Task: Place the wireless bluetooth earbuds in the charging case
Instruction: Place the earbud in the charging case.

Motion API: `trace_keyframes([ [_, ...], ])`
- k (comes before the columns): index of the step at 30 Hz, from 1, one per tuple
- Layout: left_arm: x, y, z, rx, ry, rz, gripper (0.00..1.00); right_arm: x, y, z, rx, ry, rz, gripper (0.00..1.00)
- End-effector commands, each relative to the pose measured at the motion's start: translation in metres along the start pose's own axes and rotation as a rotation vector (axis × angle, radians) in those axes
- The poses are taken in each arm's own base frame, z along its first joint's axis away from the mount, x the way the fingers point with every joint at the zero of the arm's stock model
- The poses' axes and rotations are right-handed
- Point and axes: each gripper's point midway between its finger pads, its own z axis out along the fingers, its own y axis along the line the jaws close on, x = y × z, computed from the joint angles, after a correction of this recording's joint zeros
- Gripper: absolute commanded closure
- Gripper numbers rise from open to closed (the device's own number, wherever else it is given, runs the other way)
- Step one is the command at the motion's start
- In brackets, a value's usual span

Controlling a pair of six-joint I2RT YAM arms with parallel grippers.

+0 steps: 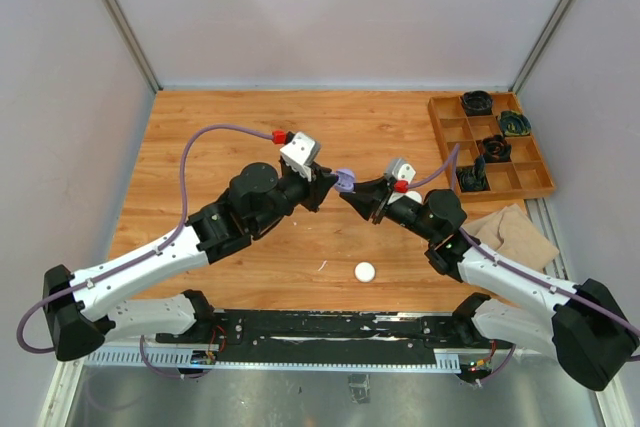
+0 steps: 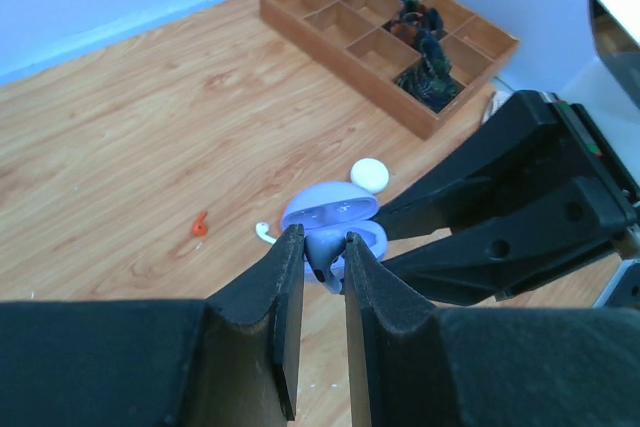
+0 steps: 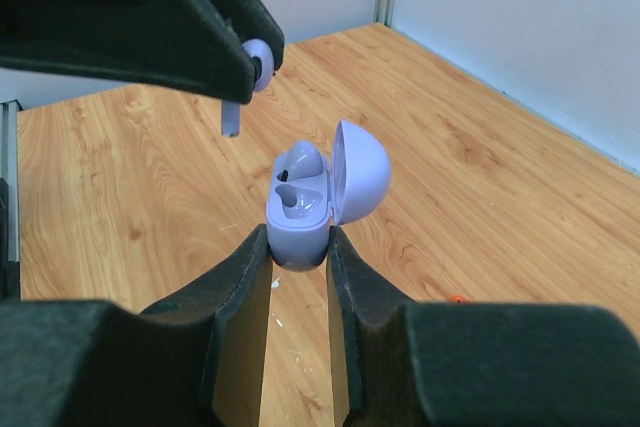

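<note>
My right gripper (image 3: 298, 237) is shut on the base of the pale purple charging case (image 3: 300, 215) and holds it above the table with its lid (image 3: 362, 172) open. One pale purple earbud (image 3: 300, 159) sits in the far slot; the near slot is empty. My left gripper (image 2: 325, 239) is shut on a second pale purple earbud (image 2: 326, 250), also seen in the right wrist view (image 3: 257, 58), a little above and beside the case (image 2: 333, 209). The two grippers meet at mid-table (image 1: 338, 184) (image 1: 353, 196). An orange-red earbud (image 2: 200, 224) and a white earbud (image 2: 263, 232) lie on the table.
A wooden compartment tray (image 1: 443, 137) with dark coiled items stands at the back right. A tan cloth (image 1: 512, 232) lies in front of it. A white puck (image 1: 364, 271) lies near the front, and another white puck (image 2: 368, 173) lies beyond the case.
</note>
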Motion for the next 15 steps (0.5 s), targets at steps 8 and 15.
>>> trace_keyframes([
  [8,-0.023,-0.023,0.003,0.084,-0.133,0.090,0.82,-0.042,0.010,0.006,-0.065,-0.116,-0.027,0.95],
  [15,-0.015,-0.030,0.009,0.114,-0.114,0.126,0.83,-0.044,0.011,0.004,-0.072,-0.124,-0.028,0.95],
])
